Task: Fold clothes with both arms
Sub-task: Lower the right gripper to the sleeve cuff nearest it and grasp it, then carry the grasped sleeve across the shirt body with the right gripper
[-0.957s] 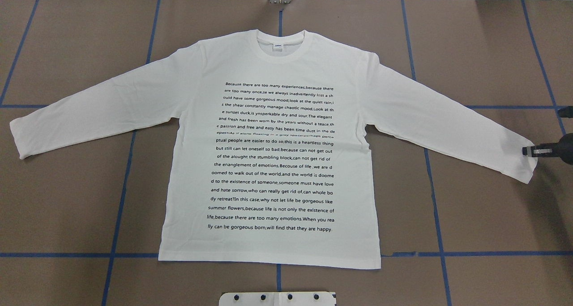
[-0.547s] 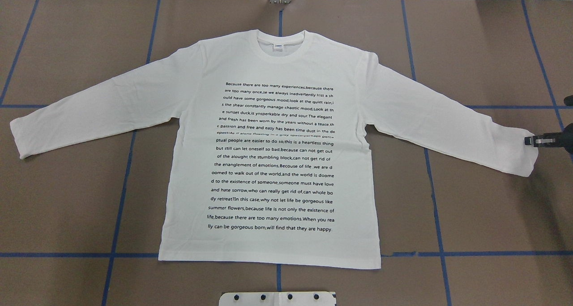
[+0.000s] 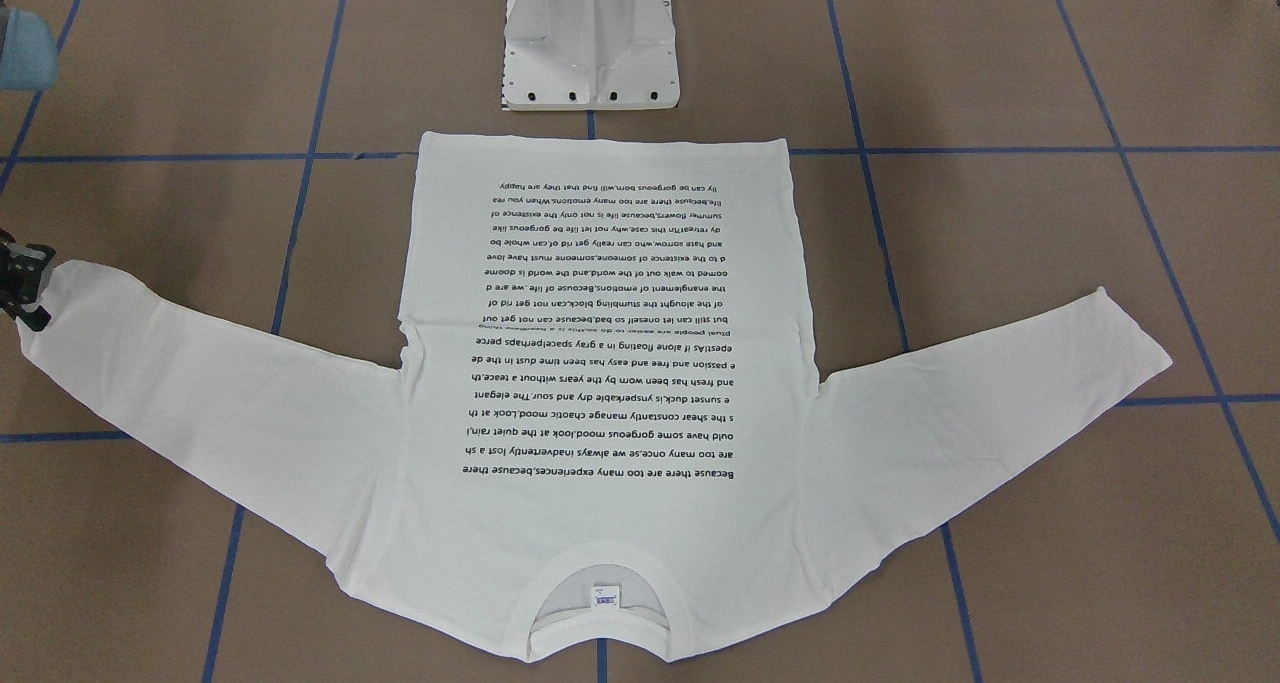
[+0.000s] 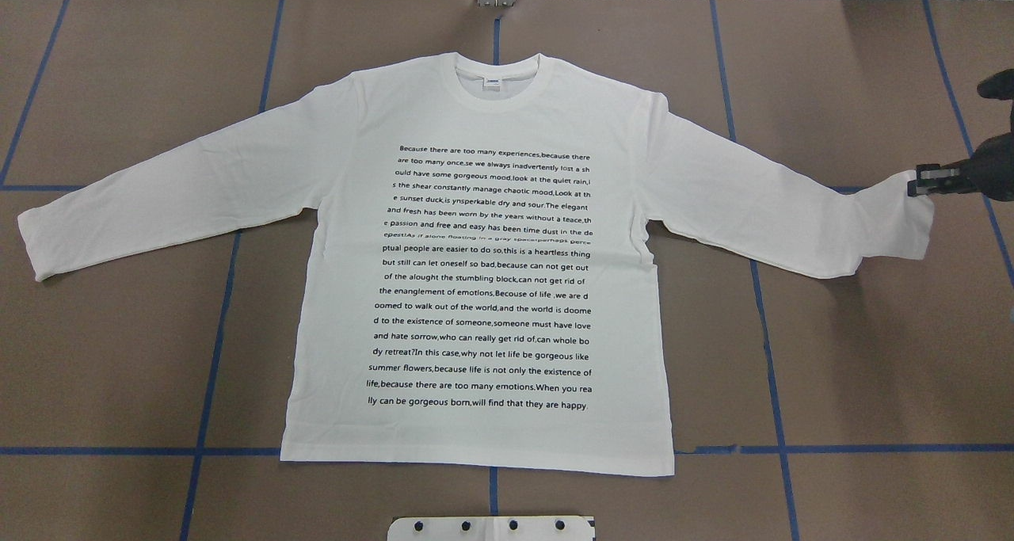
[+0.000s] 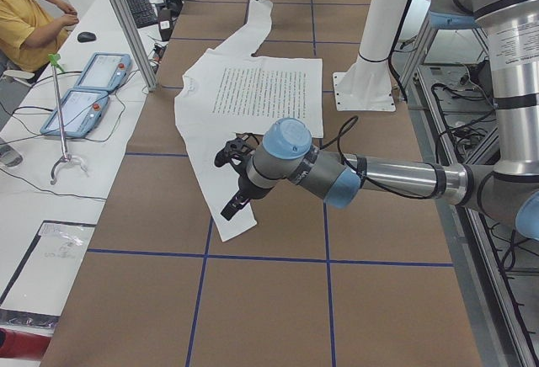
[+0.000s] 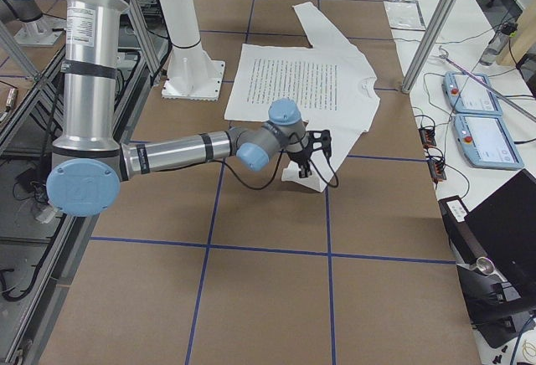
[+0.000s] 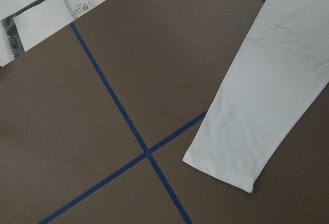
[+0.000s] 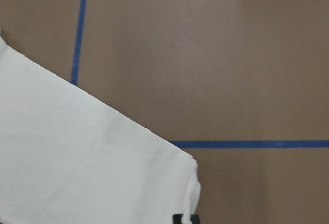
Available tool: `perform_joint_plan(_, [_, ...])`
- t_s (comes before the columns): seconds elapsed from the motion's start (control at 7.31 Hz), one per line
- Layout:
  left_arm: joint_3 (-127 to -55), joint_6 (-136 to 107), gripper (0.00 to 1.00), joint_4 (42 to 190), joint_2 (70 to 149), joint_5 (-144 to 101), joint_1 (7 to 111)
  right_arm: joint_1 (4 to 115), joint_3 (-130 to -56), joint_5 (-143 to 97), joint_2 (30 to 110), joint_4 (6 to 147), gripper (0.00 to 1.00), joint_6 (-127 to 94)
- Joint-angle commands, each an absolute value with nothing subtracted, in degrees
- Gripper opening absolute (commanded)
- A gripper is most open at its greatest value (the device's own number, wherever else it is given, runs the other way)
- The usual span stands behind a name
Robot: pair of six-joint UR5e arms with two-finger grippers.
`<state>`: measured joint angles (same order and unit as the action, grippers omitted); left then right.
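The white long-sleeved T-shirt [image 4: 483, 287] lies flat on the brown table, print side up, collar at the far side. My right gripper [image 4: 919, 181] is shut on the cuff of the sleeve on my right and holds it raised, so the sleeve end bends toward the far side. It also shows in the front-facing view [image 3: 25, 285] and the exterior right view [image 6: 308, 154]. My left gripper [image 5: 229, 186] shows only in the exterior left view, above the other sleeve's cuff [image 7: 221, 167], which lies flat. I cannot tell whether it is open or shut.
The white pedestal [image 3: 590, 43] stands just past the shirt's hem on my side. Blue tape lines [image 4: 772, 382] grid the table. A side table with teach pendants [image 5: 84, 89] and a seated person [image 5: 25, 22] is beyond the far edge.
My right gripper has moved toward the far side with the cuff, lifting it. The sleeve end now bends up and away. The rest of the shirt has not moved.
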<state>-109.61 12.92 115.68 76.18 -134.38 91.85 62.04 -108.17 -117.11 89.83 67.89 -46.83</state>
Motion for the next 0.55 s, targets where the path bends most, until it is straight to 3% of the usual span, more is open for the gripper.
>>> perform_joint_plan(0.0, [-109.7,12.8,1.00,115.8,75.8,-134.4,91.8,59.4,-111.9,-112.8,68.5,98.8,0.00,-47.5])
perform_joint_plan(0.14, [-109.7,12.8,1.00,115.8,75.5,-134.4,91.8,56.2,-109.0,-110.4,58.7,106.9,0.00,-48.2])
perform_joint_plan(0.41, [-109.6,12.9,1.00,115.8,75.2,-134.4,91.8,51.1,-99.0,-108.6,45.2,106.4,0.00,-57.8])
